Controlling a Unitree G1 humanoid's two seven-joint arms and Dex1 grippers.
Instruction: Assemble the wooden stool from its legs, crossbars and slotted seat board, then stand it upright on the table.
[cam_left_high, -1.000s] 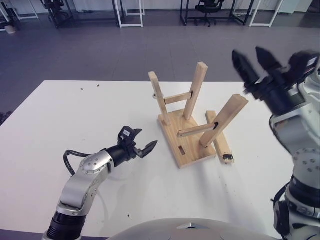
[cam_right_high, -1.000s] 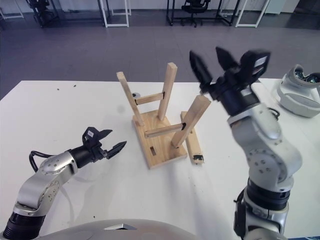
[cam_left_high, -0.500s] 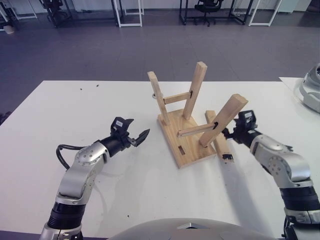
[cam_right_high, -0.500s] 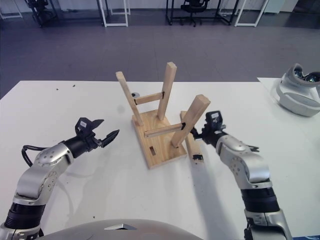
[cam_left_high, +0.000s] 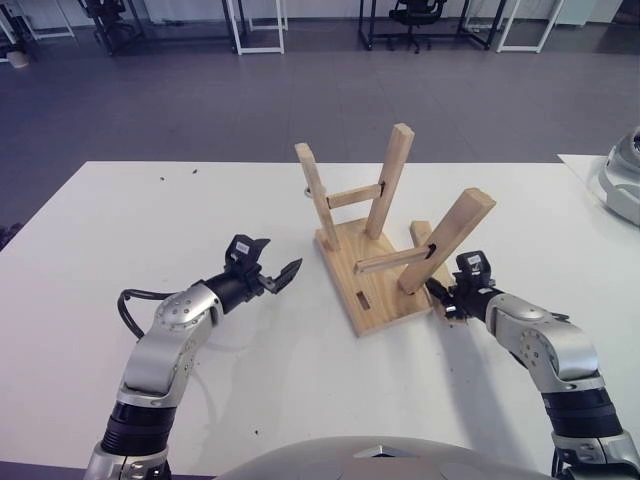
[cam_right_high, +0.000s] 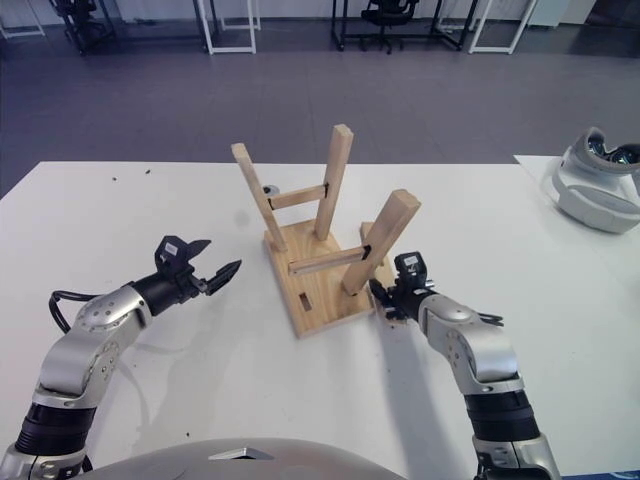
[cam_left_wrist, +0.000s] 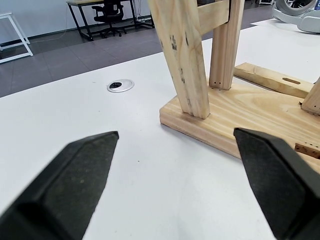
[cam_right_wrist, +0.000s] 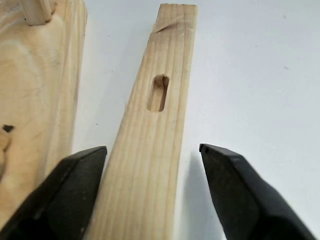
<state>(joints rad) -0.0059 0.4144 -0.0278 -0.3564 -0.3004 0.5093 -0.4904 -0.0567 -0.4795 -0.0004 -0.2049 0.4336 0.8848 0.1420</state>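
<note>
Right claw (cam_left_high: 445, 298) sits low on the table (cam_left_high: 120, 220), fingers closing, one on each side of the loose leg (cam_right_wrist: 156, 130) without touching it. That leg lies flat just beside the board's (cam_left_high: 352, 262) right edge, its slot (cam_right_wrist: 158, 92) facing up. The board lies seat-down near the table's middle with three legs planted in it: two (cam_left_high: 318, 195) (cam_left_high: 390, 180) joined by a crossbar (cam_left_high: 355, 196) at the far end, and a third (cam_left_high: 450, 238) leaning outward with a second crossbar (cam_left_high: 388, 262) stuck in its side. An open slot shows near the board's near corner.

Left claw (cam_left_high: 278, 262) is unclenched, hovering over the table to the left of the board, well apart from it.

The loose leg looks like plain softwood: light, stiff, not fragile, with a dry grain that should give the fingers decent bite. It is square-sided, so pinching across two opposite flat faces should hold it squarely. A grip near mid-length, clear of the slot, would probably keep that joint free for the crossbar end and leave the foot end open to seat in the board. The half-built stool seems only press-fitted; the leaning leg suggests loose joints, so pushing the fourth leg in likely needs the other claw steadying the board.
</note>
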